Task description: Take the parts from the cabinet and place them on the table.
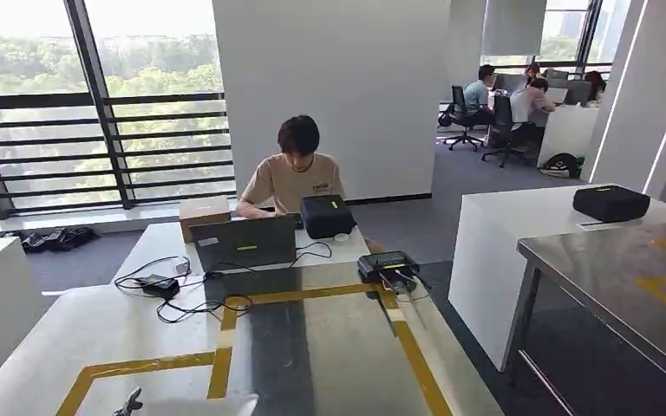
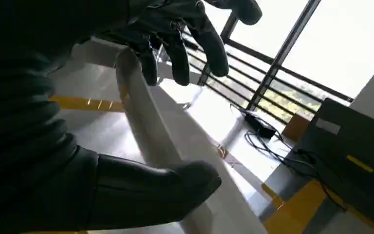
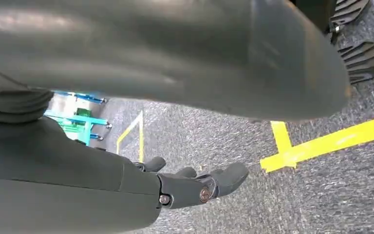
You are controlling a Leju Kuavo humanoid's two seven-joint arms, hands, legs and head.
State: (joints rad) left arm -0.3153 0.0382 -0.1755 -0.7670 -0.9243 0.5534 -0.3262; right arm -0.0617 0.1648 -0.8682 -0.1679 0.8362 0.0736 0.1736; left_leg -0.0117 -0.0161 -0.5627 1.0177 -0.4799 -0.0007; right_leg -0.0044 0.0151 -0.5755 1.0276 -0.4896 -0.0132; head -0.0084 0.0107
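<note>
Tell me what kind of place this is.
Probably an open-plan office used as a robot test space: a person works at a laptop, others sit at desks beyond, and yellow tape marks the metal table.

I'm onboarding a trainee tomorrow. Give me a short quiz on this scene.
1. True or false: the left robot hand holds a white part.
2. Where does the laptop stand? A. on the table B. on the floor C. on a chair
3. Fill in: the tape on the table is ___.

Key: 1 true; 2 A; 3 yellow.
</note>
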